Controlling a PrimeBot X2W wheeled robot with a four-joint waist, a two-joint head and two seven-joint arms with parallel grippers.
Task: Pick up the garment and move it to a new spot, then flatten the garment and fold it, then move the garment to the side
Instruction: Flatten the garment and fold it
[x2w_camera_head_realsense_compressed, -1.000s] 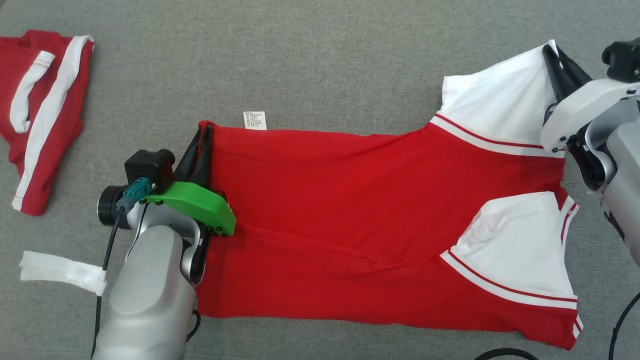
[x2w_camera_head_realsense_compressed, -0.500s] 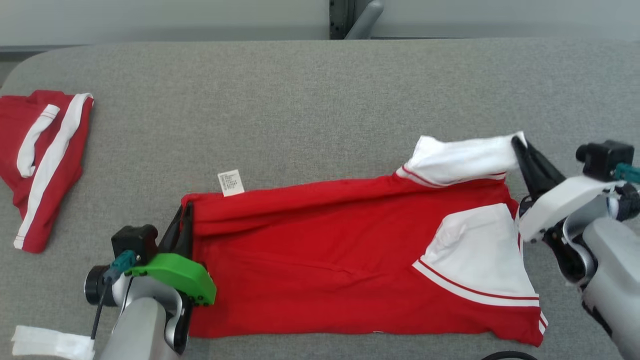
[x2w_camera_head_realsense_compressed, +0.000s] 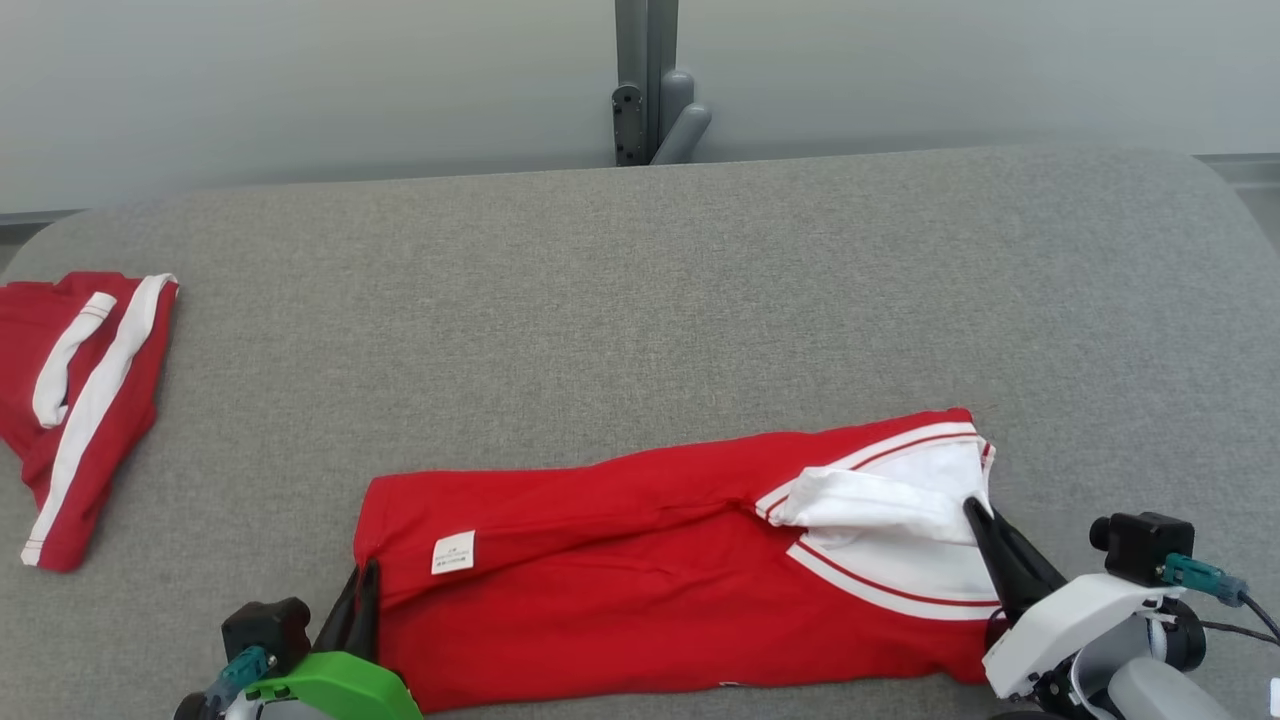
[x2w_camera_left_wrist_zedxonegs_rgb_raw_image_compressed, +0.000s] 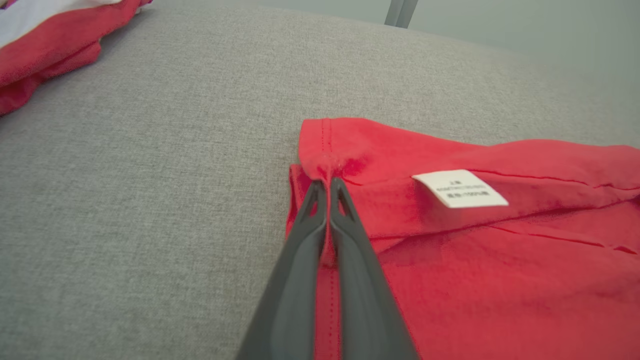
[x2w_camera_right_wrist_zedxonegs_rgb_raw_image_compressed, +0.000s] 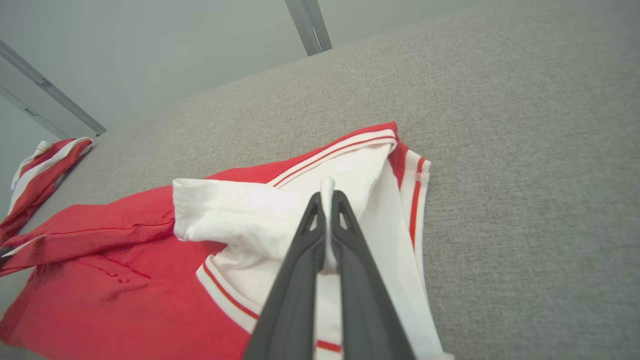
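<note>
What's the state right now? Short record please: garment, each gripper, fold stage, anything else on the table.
garment: red shirt near the front edge of the grey table, far side folded over toward the robot
left gripper: shut on the shirt's red hem corner, beside the white label
right gripper: shut on the white sleeve
fold stage: lengthwise fold laid, not yet released
other: second red-and-white garment at far left, apart

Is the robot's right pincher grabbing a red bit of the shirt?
No, the right gripper is shut on the white sleeve of the garment, not on its red cloth.
</note>
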